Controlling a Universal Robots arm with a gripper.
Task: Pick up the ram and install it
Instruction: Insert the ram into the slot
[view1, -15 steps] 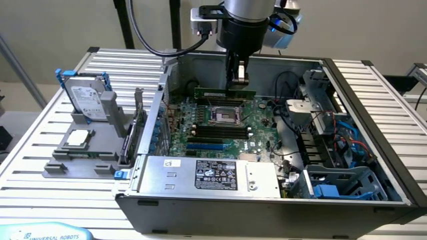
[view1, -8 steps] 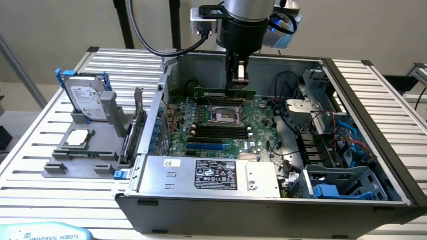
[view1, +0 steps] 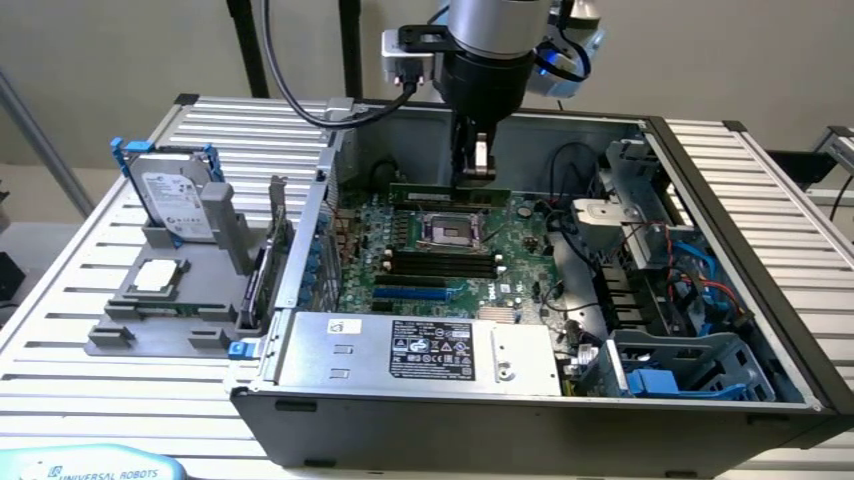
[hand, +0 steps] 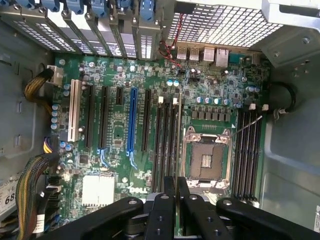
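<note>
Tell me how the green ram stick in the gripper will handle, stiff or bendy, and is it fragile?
Probably stiff: the ram juts level out of the gripper without sagging. Likely light, since one narrow pinch holds it up. Possibly fragile: it is a thin bare board, so a hard sideways push might crack it.

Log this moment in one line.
gripper: shut on ram | place: over motherboard, beside processor socket
</note>
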